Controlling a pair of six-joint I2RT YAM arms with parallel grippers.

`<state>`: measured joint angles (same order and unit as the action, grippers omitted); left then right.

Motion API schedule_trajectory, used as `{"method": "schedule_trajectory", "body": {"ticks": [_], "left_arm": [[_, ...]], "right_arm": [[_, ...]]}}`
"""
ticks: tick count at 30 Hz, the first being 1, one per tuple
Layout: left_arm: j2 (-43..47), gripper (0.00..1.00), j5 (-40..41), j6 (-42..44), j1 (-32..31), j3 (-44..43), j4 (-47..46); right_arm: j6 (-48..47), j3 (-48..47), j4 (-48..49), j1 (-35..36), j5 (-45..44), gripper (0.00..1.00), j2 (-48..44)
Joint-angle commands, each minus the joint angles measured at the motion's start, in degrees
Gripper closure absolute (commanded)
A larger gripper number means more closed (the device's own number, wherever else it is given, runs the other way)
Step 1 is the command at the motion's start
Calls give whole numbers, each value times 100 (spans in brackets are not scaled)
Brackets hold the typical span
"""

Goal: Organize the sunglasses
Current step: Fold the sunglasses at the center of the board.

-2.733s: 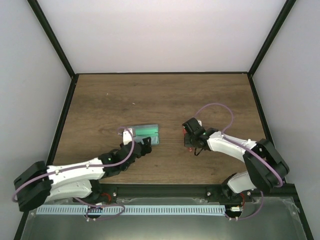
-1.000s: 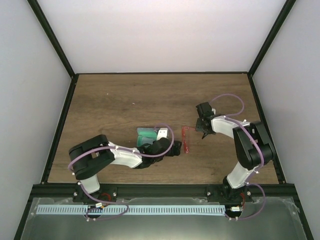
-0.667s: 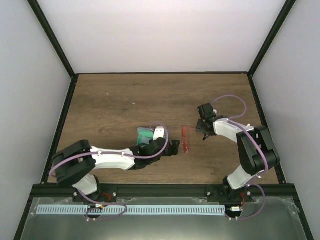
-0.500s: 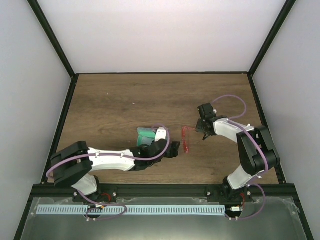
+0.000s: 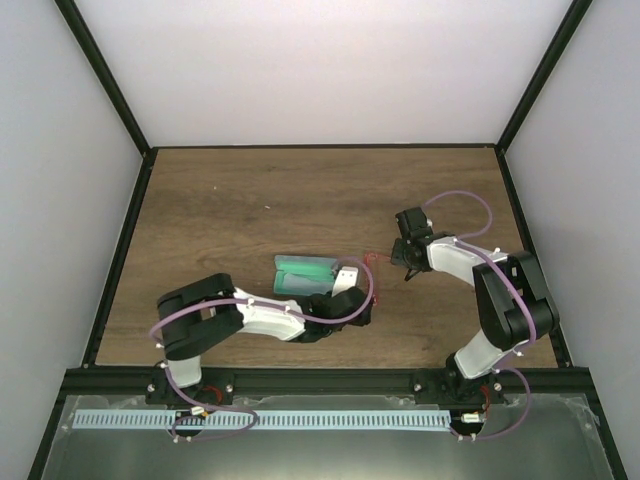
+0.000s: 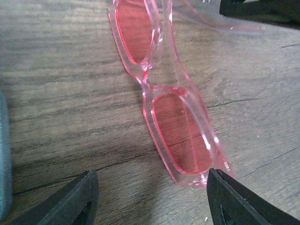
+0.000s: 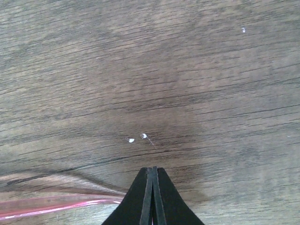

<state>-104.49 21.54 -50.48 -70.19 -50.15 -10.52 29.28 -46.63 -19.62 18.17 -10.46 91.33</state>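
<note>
Straddling one lens of the sunglasses [image 6: 180, 133], the left pincer [image 6: 151, 180] stands part open; close squarely across the frame; the right pincer [image 7: 153, 197] is shut.

L jaws apart; R jaws together

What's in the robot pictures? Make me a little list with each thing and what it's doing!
sunglasses: red lenses, lying on the wooden table
left gripper: open, low over the table, one finger on each side of one lens, not gripping yet
right gripper: shut, tip down beside a thin arm of the sunglasses; whether it touches the arm is unclear
case: on the table, left of the sunglasses in the top view, not touching them
</note>
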Motion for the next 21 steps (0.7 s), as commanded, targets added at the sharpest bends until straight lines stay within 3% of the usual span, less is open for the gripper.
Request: {"method": "schedule_trajectory", "body": {"ticks": [1,21], "left_arm": [[-275,35,-107,-50,-12,-203,-202],[-753,34,-156,85,232,-380,-473]], "right_arm": [[-32,1,45,-57,13,99,100],[24,841,447,-54,1421,99,-122]]}}
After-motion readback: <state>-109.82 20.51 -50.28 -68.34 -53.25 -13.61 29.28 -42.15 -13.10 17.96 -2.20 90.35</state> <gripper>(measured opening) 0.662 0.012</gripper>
